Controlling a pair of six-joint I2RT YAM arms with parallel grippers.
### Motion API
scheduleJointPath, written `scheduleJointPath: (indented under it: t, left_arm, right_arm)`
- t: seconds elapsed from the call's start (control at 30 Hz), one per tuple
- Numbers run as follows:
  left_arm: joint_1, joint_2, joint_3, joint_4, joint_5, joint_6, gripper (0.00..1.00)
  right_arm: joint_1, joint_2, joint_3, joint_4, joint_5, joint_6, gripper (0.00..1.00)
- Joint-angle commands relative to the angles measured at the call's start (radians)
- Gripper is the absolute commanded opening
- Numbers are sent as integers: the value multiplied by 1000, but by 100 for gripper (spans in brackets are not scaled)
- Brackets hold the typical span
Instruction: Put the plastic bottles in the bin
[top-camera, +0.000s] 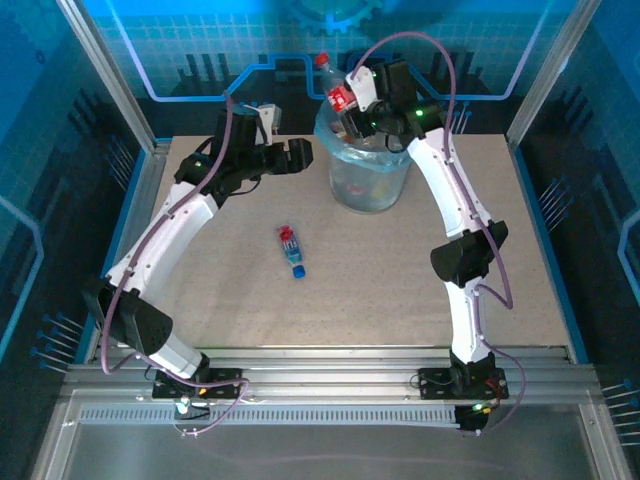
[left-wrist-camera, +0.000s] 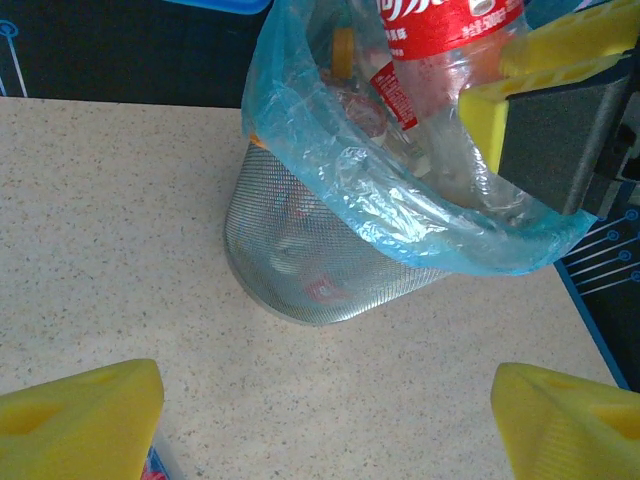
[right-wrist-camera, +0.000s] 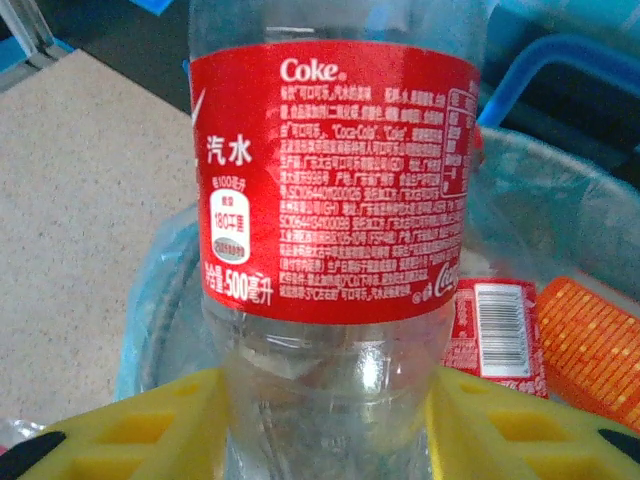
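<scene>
Holding: Coke bottle (right-wrist-camera: 330, 190) clamped in right tool (right-wrist-camera: 330, 420) over bin (top-camera: 368, 185); left tool (left-wrist-camera: 325, 420) apart, empty. Risk: an off-centre release could bounce it onto table (top-camera: 230, 290).

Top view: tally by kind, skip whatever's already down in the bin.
Bottle lying on the table: 1
Coke bottle in the right gripper: 1
Bin: 1
Total: 3
</scene>
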Motion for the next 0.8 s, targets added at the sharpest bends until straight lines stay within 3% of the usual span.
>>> scheduleJointPath:
  t: [0.0,0.23,0.4,0.77]
  left_arm:
    - [11,13,31,-14,-8,29,87]
    - [15,13,29,-28,-3,33,87]
    - [20,-1,25,-31,-12,45,87]
    - [29,-4,14,-26,-13,44,87]
  right_arm:
    - [-12,-26,-18,-90,-8,-33,51]
    - [-37,-22,-118,-56,-13,1,53]
    - [-50,-21,-130,-28,-30,29,59]
    - [-76,-64,-155,-61,31,22,55]
